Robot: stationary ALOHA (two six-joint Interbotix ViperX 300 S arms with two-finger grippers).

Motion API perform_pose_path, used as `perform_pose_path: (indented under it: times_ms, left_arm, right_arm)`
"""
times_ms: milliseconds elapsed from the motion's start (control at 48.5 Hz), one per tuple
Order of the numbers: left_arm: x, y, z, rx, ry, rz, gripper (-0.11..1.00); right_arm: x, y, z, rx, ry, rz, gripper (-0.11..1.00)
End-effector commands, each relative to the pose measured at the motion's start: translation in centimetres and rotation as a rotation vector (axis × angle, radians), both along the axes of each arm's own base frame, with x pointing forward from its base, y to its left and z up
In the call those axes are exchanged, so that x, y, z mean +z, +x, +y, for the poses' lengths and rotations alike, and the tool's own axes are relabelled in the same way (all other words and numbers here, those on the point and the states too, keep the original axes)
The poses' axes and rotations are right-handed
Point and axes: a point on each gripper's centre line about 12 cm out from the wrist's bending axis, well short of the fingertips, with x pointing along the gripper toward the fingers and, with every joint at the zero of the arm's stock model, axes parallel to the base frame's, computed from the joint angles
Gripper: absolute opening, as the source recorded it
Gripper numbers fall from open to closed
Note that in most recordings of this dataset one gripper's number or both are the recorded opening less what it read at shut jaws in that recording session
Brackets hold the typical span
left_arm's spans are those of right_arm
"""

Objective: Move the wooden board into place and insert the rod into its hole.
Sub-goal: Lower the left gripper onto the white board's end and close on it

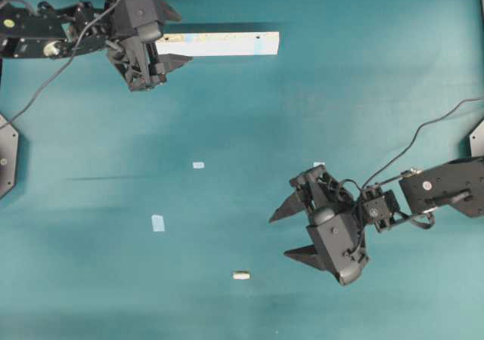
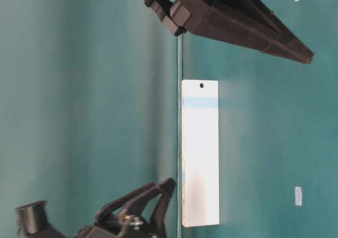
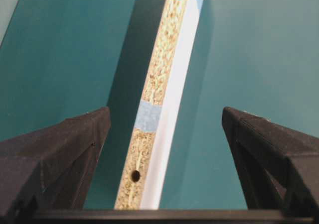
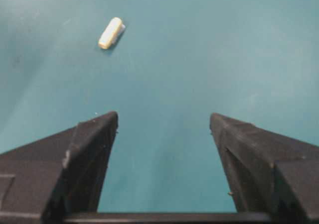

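The board (image 1: 219, 43) lies along the far edge of the green table (image 1: 227, 128), its near end between the spread, empty jaws of the left gripper (image 1: 172, 47). The rod (image 1: 240, 275) lies well away from the board, just ahead of the right gripper (image 1: 291, 234), whose jaws are apart and empty

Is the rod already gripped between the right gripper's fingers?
No. The rod lies on the table, ahead of the open right gripper.

One wooden board (image 1: 219, 43), one rod (image 1: 240, 275) — three tape squares (image 1: 157, 223), two pincers (image 1: 162, 49).
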Motion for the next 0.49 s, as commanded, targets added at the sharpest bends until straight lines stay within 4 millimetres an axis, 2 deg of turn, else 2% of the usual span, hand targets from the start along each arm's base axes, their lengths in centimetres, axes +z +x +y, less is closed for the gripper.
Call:
perform_pose_path:
  times_ms: [0,186,474]
  left_arm:
    - [0.3,0.7,0.6,-0.027,0.042,0.006,0.9]
    - [-1.3,1.6,1.5,-0.06,0.069,0.064,0.9]
    - [-3.6,2.0,3.4,-0.027,0.048,0.11,0.91]
  right_arm:
    - [1.5,0.4,0.1,-0.002,0.015,-0.044,0.85]
    - [1.5,0.4,0.1,-0.002,0.014,-0.042,0.85]
    - [1.2,0.3,0.0,-0.004,0.005,-0.018,0.85]
